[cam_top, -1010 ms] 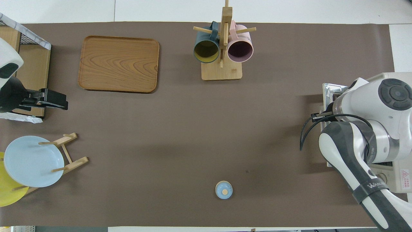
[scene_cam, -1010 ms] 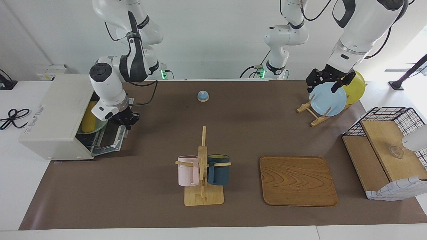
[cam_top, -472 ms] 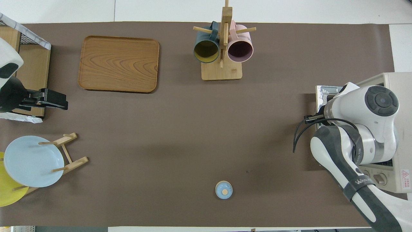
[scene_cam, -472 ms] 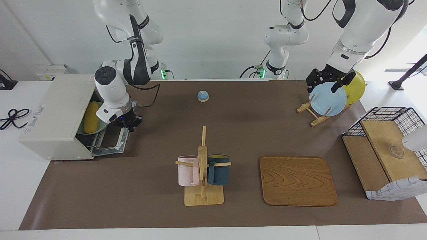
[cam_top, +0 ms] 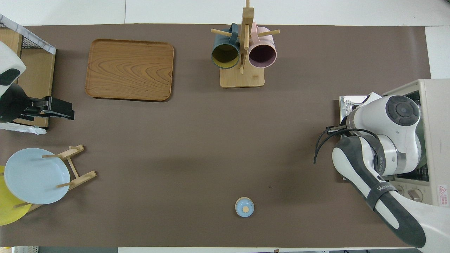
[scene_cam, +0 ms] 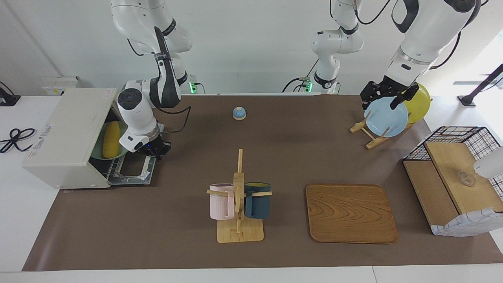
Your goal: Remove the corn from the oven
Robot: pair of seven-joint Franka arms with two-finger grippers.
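The off-white oven (scene_cam: 59, 133) stands at the right arm's end of the table, and its drop-down door (scene_cam: 131, 171) lies open and nearly flat. The yellow corn (scene_cam: 111, 144) lies on a green plate inside the oven mouth. My right gripper (scene_cam: 156, 151) is at the door's outer edge, shut near the middle of that edge. In the overhead view the right arm (cam_top: 383, 140) covers the corn, with the oven (cam_top: 436, 105) under it. My left gripper (scene_cam: 387, 97) waits open in the air over the plate rack.
A mug rack (scene_cam: 239, 196) with a pink and a dark blue mug stands mid-table, a wooden tray (scene_cam: 351, 212) beside it. A small blue knob (scene_cam: 239, 113) lies near the robots. A blue plate (scene_cam: 386, 117) and a yellow plate (scene_cam: 418, 100) stand in a rack beside a wire basket (scene_cam: 456, 133).
My right gripper has moved away from the oven mouth with the door's edge, and the door has swung down to nearly flat. More of the corn shows. The left arm has not moved.
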